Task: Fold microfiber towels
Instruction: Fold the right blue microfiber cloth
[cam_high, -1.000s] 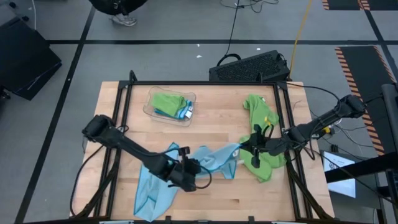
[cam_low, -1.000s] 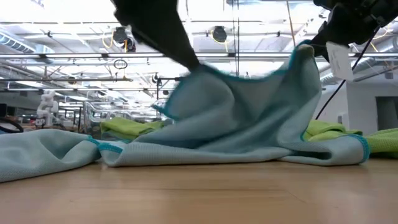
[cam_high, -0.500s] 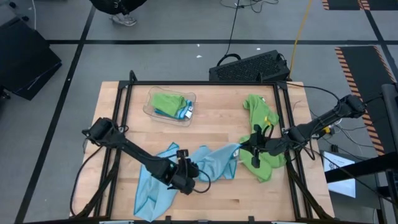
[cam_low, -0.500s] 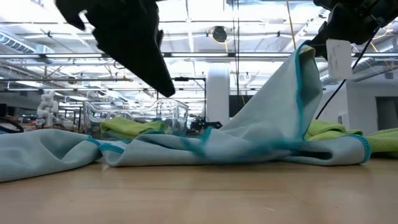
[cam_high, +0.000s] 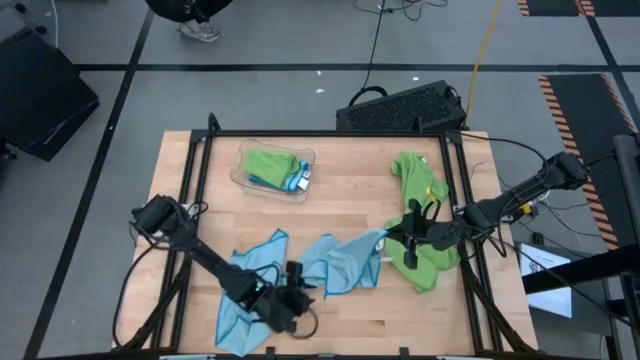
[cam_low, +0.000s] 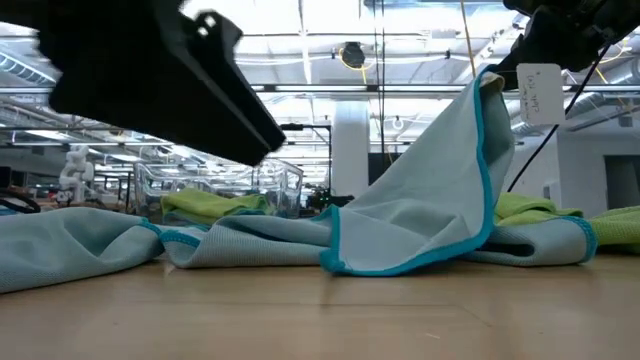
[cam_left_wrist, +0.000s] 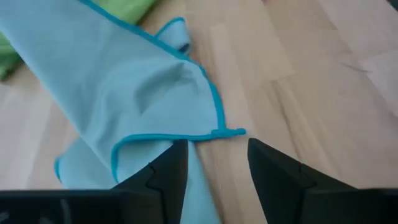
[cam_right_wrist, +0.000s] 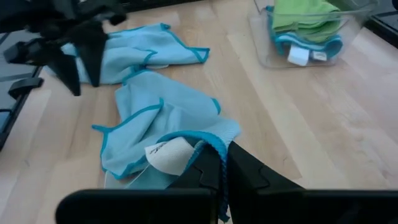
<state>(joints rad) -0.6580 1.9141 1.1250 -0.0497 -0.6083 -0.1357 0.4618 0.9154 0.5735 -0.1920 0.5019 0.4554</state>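
My left gripper (cam_high: 290, 308) hangs low near the worktop's (cam_high: 340, 200) front edge, fingers (cam_left_wrist: 168, 171) parted and empty, just above the blue towel's (cam_high: 335, 262) hem. My right gripper (cam_high: 392, 243) reaches in from the right side, fingers pinched shut on that towel's corner, lifting it by the tag (cam_low: 537, 95). Green towels (cam_high: 418, 215) lie under it. Bare wood lies open behind, toward the tray (cam_high: 272, 168).

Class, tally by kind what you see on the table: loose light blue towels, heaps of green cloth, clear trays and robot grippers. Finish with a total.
Loose light blue towels: 2 (left blue towel, middle blue towel)
Green heap: 1, number of cloths in it unclear
Clear tray: 1
Grippers: 2 (left gripper, right gripper)
Total: 6
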